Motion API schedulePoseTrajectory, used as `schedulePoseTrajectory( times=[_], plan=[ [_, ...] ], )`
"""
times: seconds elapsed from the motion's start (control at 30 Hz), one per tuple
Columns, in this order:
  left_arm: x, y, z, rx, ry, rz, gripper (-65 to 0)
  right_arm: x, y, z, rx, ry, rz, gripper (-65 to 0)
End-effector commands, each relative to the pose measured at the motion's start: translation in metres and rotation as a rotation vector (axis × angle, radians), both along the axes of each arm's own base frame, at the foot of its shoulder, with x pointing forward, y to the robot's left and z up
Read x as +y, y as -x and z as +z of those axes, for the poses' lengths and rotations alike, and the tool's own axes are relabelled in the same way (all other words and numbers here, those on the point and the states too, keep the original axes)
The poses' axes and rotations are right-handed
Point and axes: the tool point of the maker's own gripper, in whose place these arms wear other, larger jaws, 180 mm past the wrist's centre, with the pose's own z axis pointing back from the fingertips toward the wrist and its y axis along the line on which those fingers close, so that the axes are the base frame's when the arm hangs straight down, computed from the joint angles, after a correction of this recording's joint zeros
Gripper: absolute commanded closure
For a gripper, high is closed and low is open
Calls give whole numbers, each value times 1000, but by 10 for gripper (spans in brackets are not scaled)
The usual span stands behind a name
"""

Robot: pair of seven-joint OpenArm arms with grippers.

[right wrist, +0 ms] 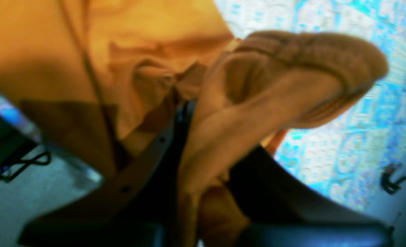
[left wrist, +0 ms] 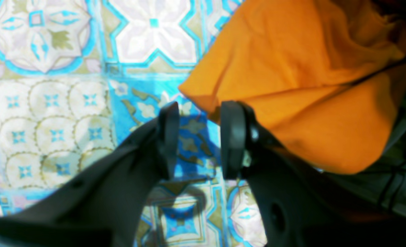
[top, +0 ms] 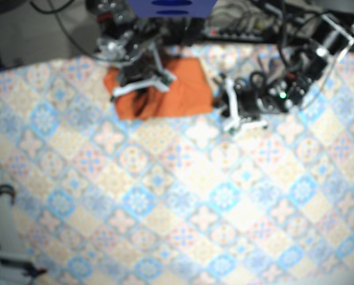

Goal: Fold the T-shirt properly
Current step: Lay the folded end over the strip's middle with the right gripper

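Near the top edge of the base view, bunched on the patterned tablecloth [top: 165, 196]: the orange T-shirt [top: 188, 92]; at its left part, the right gripper [right wrist: 184, 113], jaws pinched on a gathered fold of the cloth; just beside the shirt's right edge, the left gripper [left wrist: 197, 137], jaws partly open over bare tablecloth.

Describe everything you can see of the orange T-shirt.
The orange T-shirt looks like soft, matte knit cloth, crumpled into a rough, partly folded heap with creases and a stitched hem showing. It lies at the far edge of the patterned tablecloth. The right hand is shut on a bunched fold; the left hand stands open beside its edge.
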Motion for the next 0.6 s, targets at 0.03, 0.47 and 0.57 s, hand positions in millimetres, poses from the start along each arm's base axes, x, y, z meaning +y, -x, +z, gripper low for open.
schedulePoseTrajectory(
  times=[0.03,0.47,0.57],
  plan=[
    [3,-5,6,-29,5,0,-208,4,-7,10,-39,-23,-4,-14],
    [3,1,2,-21,-1,-2,-208,16,-25,35,-157,-42,31,-14],
    [4,1,2,-20,-3,-3,-208,19,-27,39,-169,-53,31,-14]
  ],
)
